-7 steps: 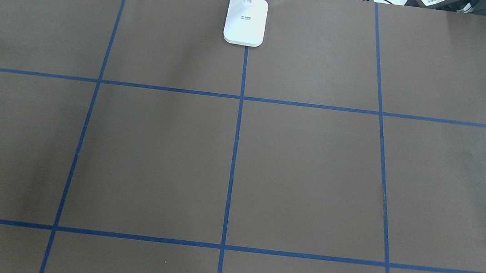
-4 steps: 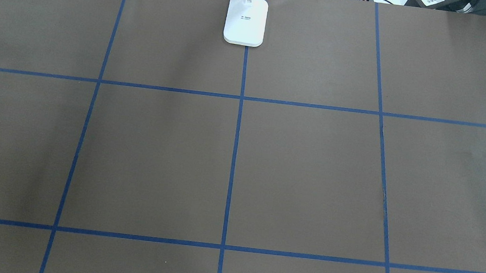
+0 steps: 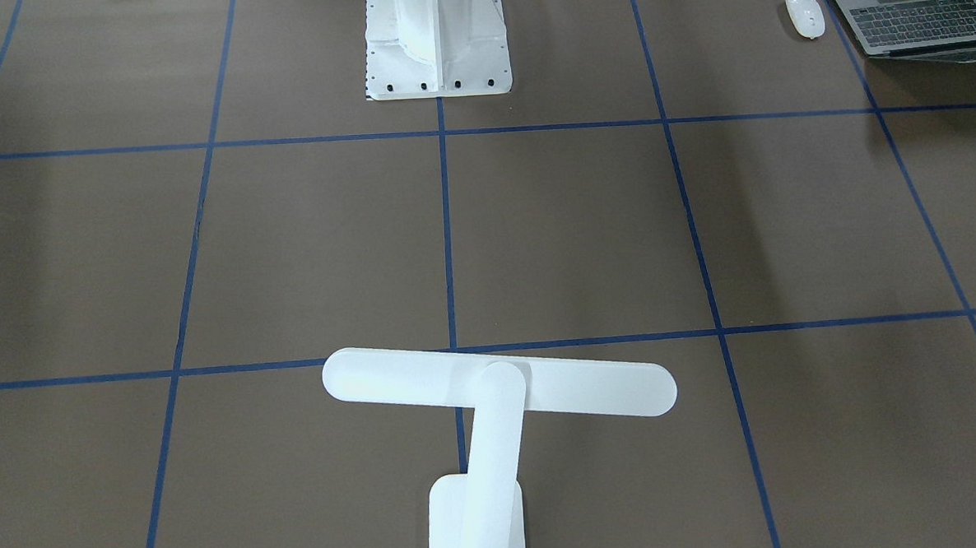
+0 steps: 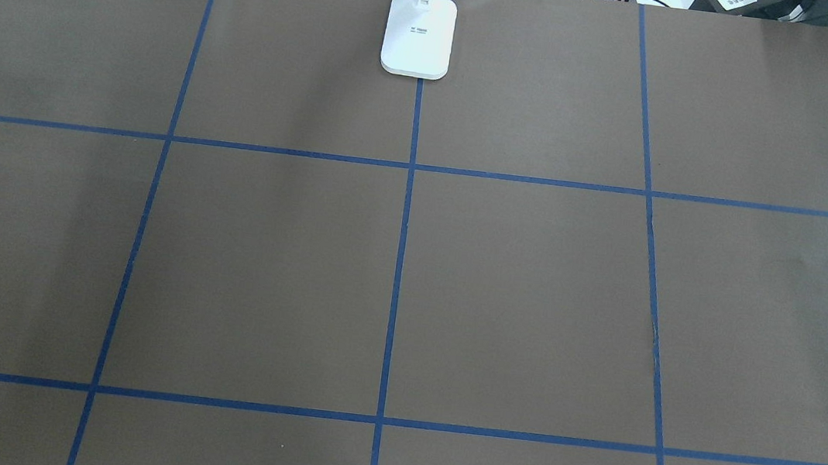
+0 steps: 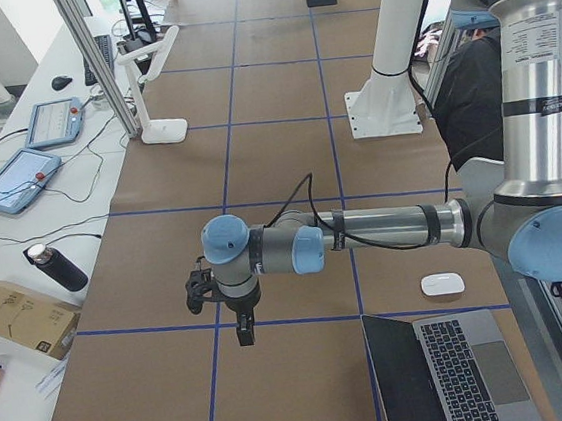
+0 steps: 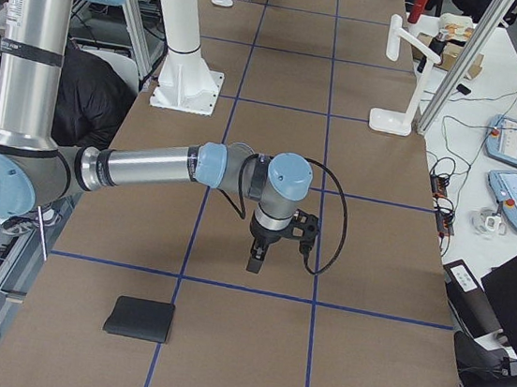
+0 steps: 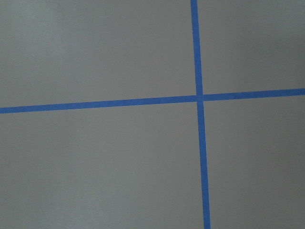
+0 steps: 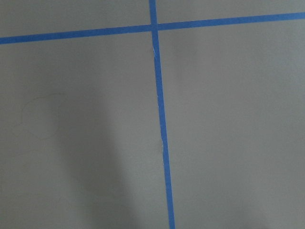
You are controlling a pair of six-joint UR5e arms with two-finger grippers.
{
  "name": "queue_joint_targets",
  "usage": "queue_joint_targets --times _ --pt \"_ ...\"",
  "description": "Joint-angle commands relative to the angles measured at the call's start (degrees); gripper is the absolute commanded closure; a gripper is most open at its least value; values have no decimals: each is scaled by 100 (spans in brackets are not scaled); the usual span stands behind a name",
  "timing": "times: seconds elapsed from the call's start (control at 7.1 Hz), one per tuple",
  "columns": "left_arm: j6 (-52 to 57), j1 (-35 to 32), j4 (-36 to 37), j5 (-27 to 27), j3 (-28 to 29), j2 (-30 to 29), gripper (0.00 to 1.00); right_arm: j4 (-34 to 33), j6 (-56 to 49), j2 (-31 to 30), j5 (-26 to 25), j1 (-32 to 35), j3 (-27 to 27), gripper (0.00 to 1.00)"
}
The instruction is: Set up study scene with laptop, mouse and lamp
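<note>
The left tool (image 5: pixel 242 331) and right tool (image 6: pixel 254 263) are showing only in side views, so I cannot tell whether they are spread. The laptop (image 3: pixel 913 10) is lying open at the counter's (image 4: pixel 532 293) left-arm end, partly cropped, with the mouse (image 3: pixel 804 14) just beside it. The lamp (image 3: pixel 493 385) is standing at the far middle edge, well apart from both tools.

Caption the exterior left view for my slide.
Left arm reaches across the gridded table, its pincer hanging above it; open laptop and mouse lie near, lamp stands far.
</note>
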Motion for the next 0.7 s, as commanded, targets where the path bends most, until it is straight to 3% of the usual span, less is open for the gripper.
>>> queue_joint_targets --times 0.0,0.28,0.56 --pt "-595 -667 220 83 -91 450 0 -7 4 -46 348 -3 7 0" --pt "-1985 -952 870 153 -327 529 0 -7 4 -64 605 6 24 0" --pt "-2993 -917 872 575 -487 951 0 -7 4 -55 658 6 41 0"
